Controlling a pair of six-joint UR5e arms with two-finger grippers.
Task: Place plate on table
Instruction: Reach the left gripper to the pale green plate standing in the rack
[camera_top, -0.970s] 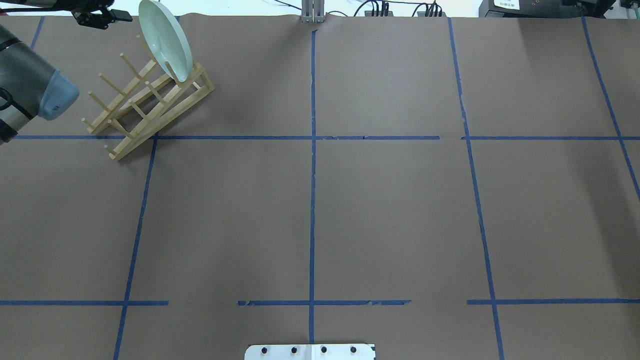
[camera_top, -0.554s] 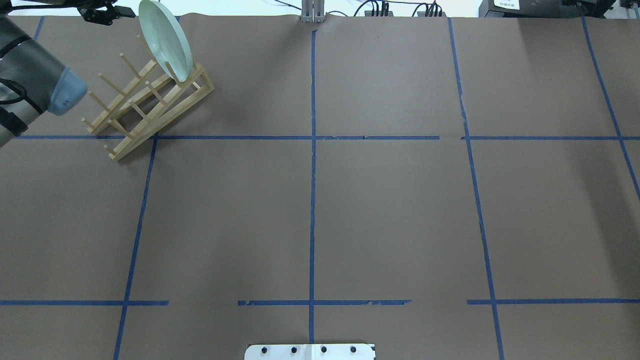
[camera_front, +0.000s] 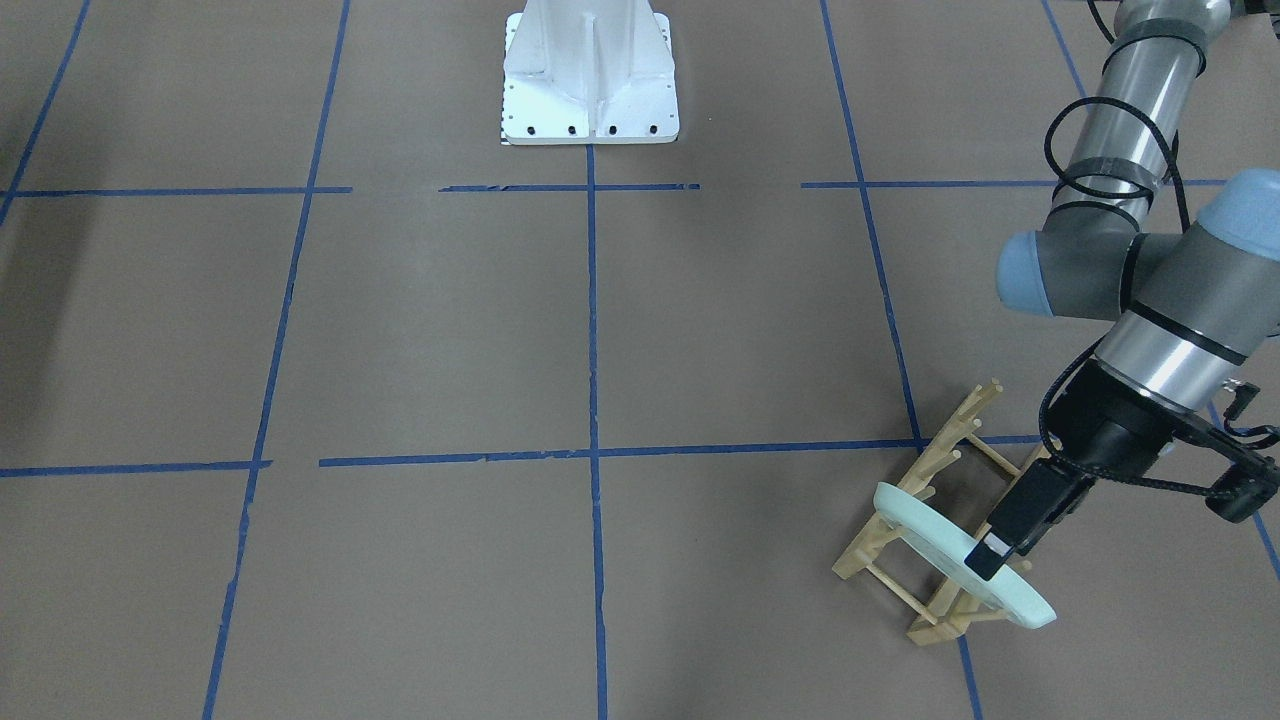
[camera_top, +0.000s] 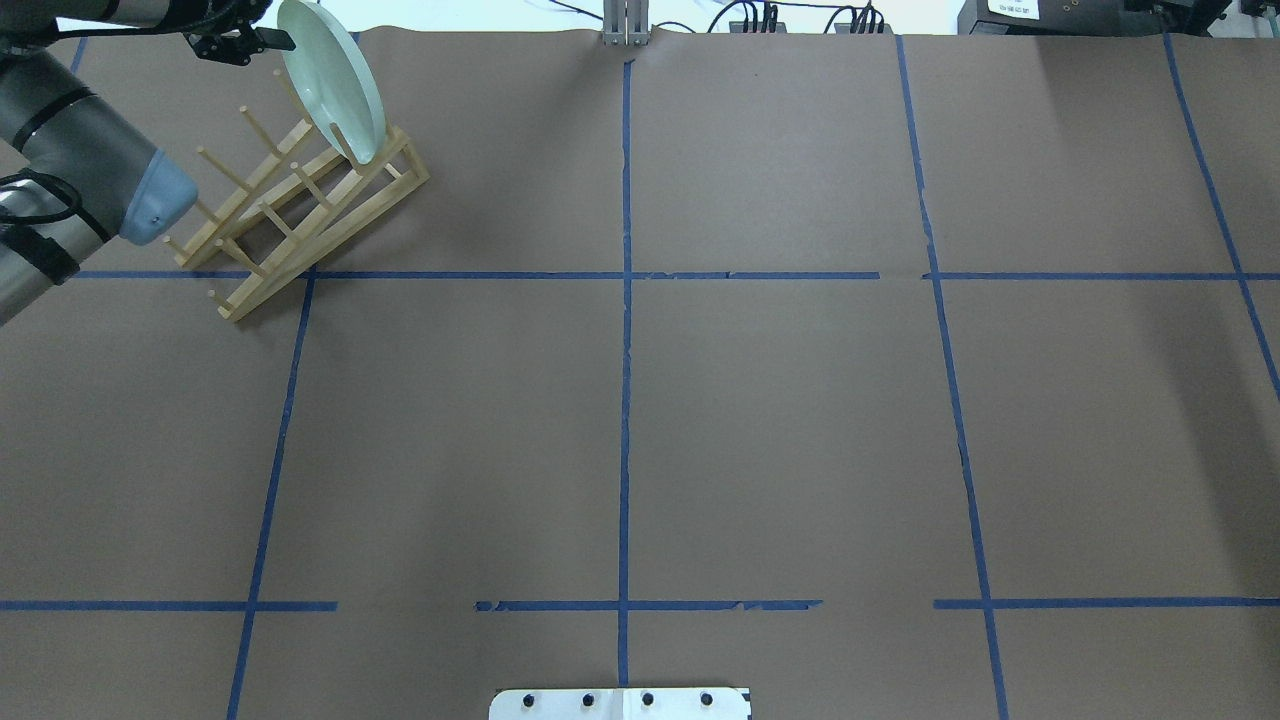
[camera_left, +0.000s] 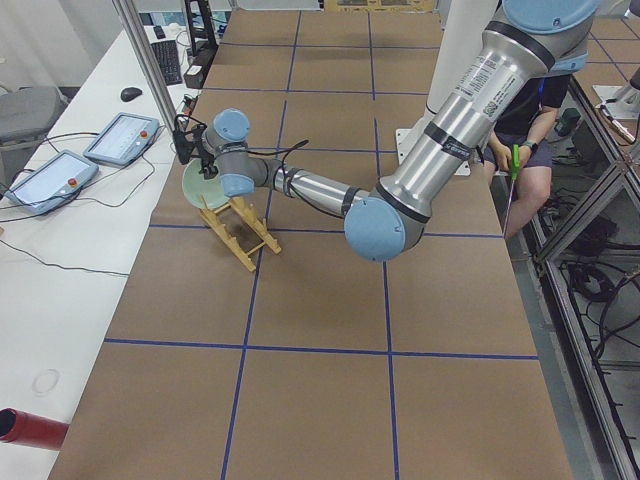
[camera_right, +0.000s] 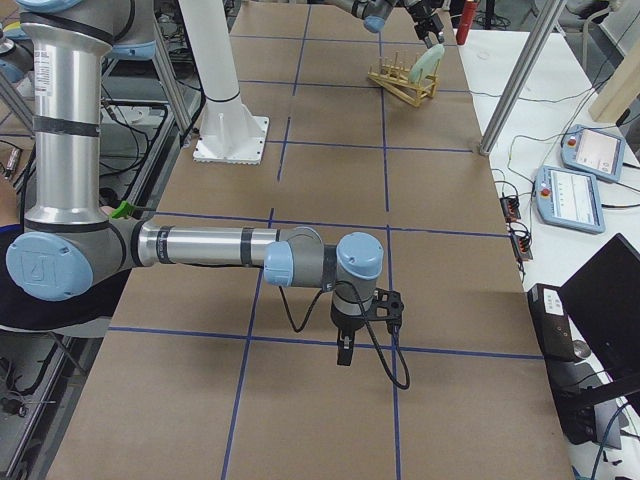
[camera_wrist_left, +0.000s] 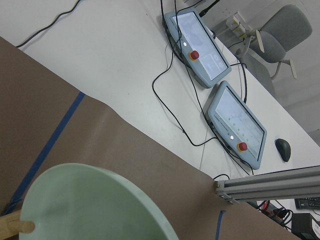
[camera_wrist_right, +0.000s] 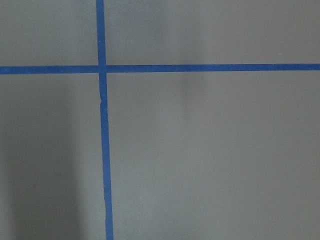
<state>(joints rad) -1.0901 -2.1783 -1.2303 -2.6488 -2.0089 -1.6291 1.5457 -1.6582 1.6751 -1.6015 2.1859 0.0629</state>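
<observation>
The pale mint-green plate (camera_top: 335, 85) stands on edge in the far slot of the wooden peg rack (camera_top: 290, 210), at the far left of the brown table (camera_top: 780, 400). My left gripper (camera_top: 270, 40) is open at the plate's top rim, one fingertip at the rim. In the front-facing view the left gripper (camera_front: 990, 560) overlaps the plate (camera_front: 925, 530), with one dark finger (camera_front: 1005, 535) on the near side of it. The left wrist view shows the plate's rim (camera_wrist_left: 85, 205) close below. My right gripper (camera_right: 343, 355) hangs low over the table; it is open.
The white robot base (camera_front: 590, 75) sits at the table's near-robot edge. Two teach pendants (camera_wrist_left: 200, 47) and cables lie on the white bench past the table's far edge. An aluminium post (camera_top: 625, 25) stands at the far edge. A seated person (camera_left: 530, 140) is behind the robot.
My left arm has moved a little, bringing the left gripper slightly lower at the plate's top rim. The plate and rack have not moved.
</observation>
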